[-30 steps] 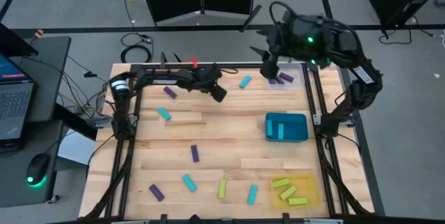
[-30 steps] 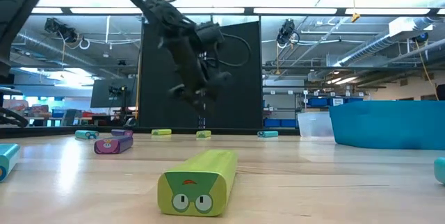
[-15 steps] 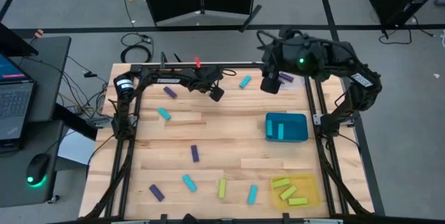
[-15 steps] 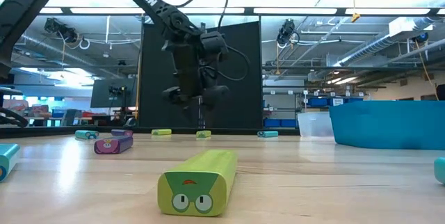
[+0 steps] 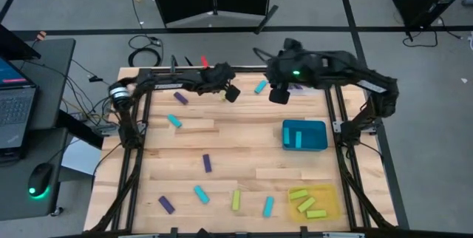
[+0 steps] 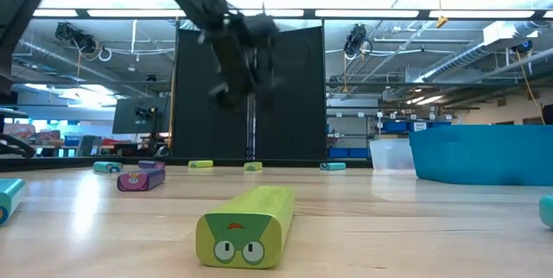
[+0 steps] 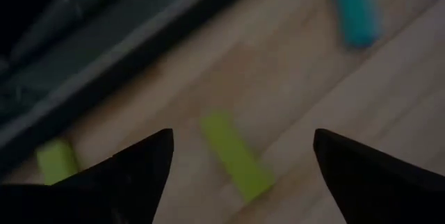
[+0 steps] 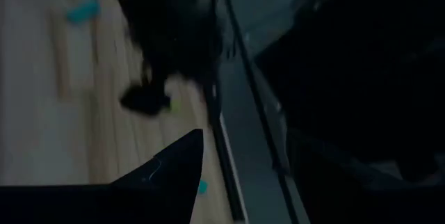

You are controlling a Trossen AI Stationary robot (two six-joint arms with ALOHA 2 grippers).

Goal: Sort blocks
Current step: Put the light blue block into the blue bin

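Small blocks lie scattered on the wooden table (image 5: pixel 185 142): purple (image 5: pixel 180 97), (image 5: pixel 208 163), cyan (image 5: pixel 174 120), (image 5: pixel 260 86), and yellow-green (image 5: pixel 236 199). My left gripper (image 5: pixel 230 92) hangs open near the far edge. It is blurred in the low view (image 6: pixel 238 66). In its wrist view (image 7: pixel 243 133) a yellow-green block (image 7: pixel 236 156) lies on the table below, between the fingers, untouched. My right gripper (image 5: pixel 278 94) is open and empty, just right of the far cyan block. Its wrist view (image 8: pixel 243 137) looks toward the left arm.
A teal tray (image 5: pixel 319 143) holds two cyan blocks and a yellow tray (image 5: pixel 330 194) holds yellow-green ones. A clear tray (image 5: pixel 304 85) with purple blocks sits at the far right, partly under the right arm. Black frame rails edge the table. A yellow-green block (image 6: pixel 246 226) lies nearest the low camera.
My right gripper has come down and now hangs beside the far cyan block. My left gripper has risen near the far edge. No block has moved.
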